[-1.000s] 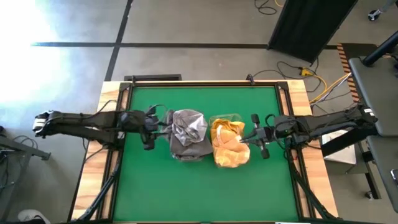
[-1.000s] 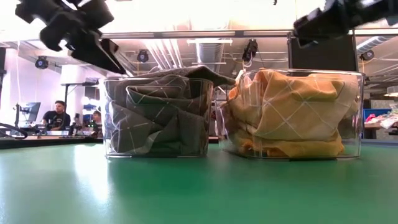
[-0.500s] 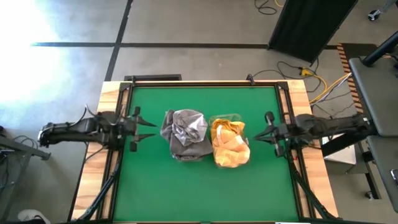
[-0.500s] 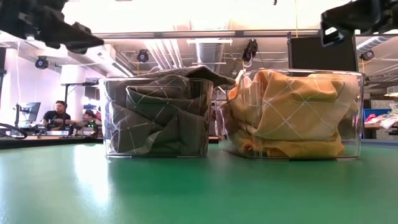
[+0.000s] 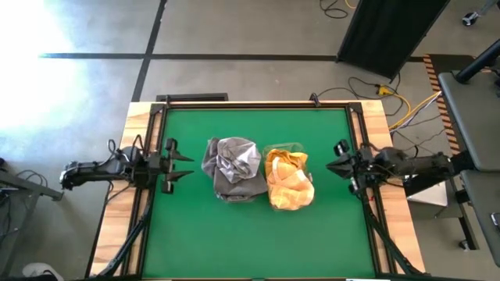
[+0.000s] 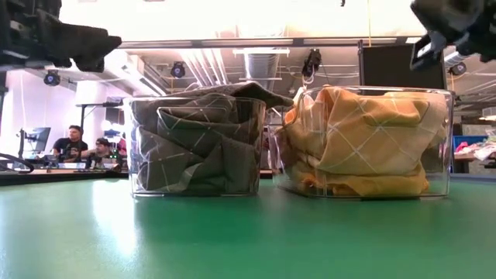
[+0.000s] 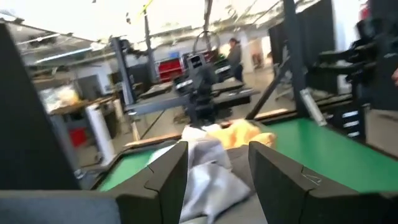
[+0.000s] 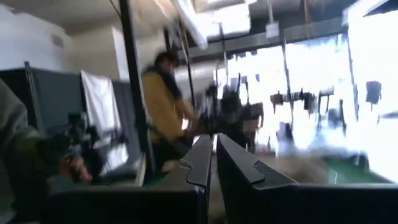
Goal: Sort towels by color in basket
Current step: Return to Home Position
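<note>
Two clear baskets stand side by side in the middle of the green table. The left basket (image 5: pixel 233 168) is stuffed with grey towels (image 6: pixel 198 143), the right basket (image 5: pixel 289 181) with mustard-yellow towels (image 6: pixel 364 139); cloth bulges over both rims. My left gripper (image 5: pixel 187 165) hovers open at the table's left edge, pointing at the grey towels (image 7: pixel 205 168), with nothing between its fingers. At the table's right edge my right gripper (image 5: pixel 328 165) hovers shut and empty, its fingers (image 8: pixel 202 158) nearly together.
Bare green tabletop (image 5: pixel 250 242) lies on the near side of the baskets and between each basket and its gripper. A wooden frame (image 5: pixel 141 117) borders the table. People (image 6: pixel 74 143) sit in the room beyond the far edge.
Both arms have drawn back from the baskets: my left gripper toward the table's left edge, my right gripper toward the right edge, the left one rising in the low view. The towels lie in the baskets as before.
</note>
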Controlling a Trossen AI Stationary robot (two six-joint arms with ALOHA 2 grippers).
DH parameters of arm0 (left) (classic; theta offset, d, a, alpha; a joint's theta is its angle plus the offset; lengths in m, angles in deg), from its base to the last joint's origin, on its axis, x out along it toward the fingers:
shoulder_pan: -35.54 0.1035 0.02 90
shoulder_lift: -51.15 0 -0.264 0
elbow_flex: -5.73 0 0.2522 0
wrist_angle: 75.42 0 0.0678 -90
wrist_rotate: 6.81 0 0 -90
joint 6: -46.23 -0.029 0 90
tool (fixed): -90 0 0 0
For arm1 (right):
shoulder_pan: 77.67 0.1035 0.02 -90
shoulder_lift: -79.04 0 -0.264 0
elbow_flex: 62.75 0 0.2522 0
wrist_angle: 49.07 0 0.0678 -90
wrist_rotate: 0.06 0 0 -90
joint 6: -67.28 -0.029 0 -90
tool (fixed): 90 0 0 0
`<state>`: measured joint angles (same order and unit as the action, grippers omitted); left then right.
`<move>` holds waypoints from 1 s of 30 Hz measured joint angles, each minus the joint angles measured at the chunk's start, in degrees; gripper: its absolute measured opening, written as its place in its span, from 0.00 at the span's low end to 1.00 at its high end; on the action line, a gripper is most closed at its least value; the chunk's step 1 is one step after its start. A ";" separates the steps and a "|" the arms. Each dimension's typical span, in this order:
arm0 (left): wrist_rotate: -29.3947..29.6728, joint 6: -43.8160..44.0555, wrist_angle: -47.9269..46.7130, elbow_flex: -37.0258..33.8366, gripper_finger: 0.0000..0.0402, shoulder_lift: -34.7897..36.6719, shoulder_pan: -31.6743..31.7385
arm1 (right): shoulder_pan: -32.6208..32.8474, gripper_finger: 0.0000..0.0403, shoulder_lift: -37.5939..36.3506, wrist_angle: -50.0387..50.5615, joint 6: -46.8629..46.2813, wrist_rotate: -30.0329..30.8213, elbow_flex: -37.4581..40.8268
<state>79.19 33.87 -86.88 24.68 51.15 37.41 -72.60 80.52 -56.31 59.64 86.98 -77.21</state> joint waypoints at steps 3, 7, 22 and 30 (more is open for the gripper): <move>-1.27 3.89 4.62 -3.43 0.39 -0.09 -0.04 | -0.85 0.04 0.18 4.93 -2.93 -0.52 0.00; -1.52 7.37 0.26 -4.44 0.39 -0.39 -0.04 | -1.95 0.04 -0.02 4.60 -0.84 -0.46 0.01; 1.53 7.33 -1.30 -4.26 0.39 -3.34 0.00 | -7.81 0.04 0.20 7.10 4.16 -0.49 0.04; 1.53 7.33 -1.24 -4.01 0.39 -4.55 0.00 | -7.81 0.04 1.34 12.61 7.22 -0.09 0.04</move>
<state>80.73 41.20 -88.12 20.68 46.59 37.41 -80.41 81.86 -43.70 66.86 86.89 -77.17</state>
